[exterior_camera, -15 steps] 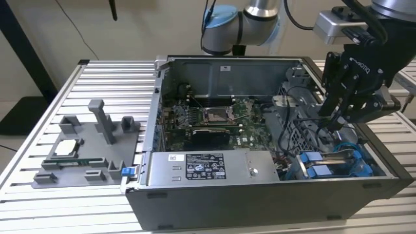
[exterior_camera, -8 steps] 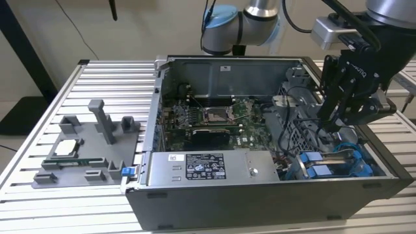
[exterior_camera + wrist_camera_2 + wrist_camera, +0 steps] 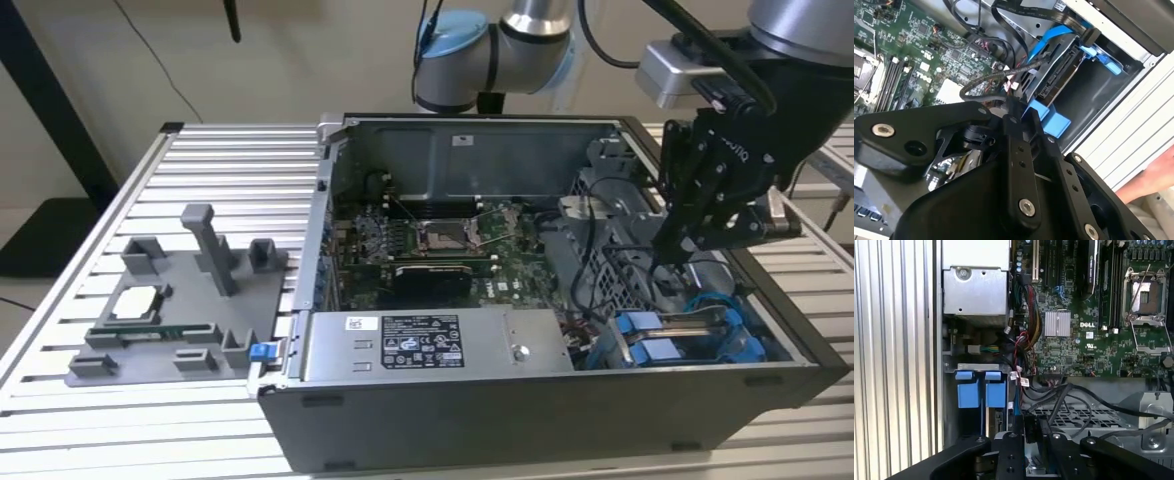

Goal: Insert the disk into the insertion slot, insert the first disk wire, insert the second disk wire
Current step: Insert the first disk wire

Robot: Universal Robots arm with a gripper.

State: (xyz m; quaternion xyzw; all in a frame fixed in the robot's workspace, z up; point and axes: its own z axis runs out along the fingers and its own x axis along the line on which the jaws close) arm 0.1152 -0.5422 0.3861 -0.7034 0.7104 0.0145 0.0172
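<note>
The disk (image 3: 1058, 75) sits in its blue carrier (image 3: 1050, 119) inside the insertion slot (image 3: 694, 335) at the case's front corner on the exterior view's right. Its connector edge faces up. A blue flat wire (image 3: 1054, 39) runs over the disk to its far end. My gripper (image 3: 675, 255) hangs just above the grey perforated drive cage (image 3: 1079, 415). It is open near a black wire connector (image 3: 1031, 427), a short way from the disk's connector edge. Two blue carrier tabs (image 3: 981, 389) show beside my gripper (image 3: 1035, 436).
The open computer case (image 3: 534, 400) lies on a slatted metal table (image 3: 214, 160). Inside are the motherboard (image 3: 427, 240), a silver power-supply box (image 3: 427, 345) and loose black cables (image 3: 1064, 395). A grey parts fixture (image 3: 174, 300) stands on the exterior view's left. A person's hand (image 3: 1149, 180) rests outside the case.
</note>
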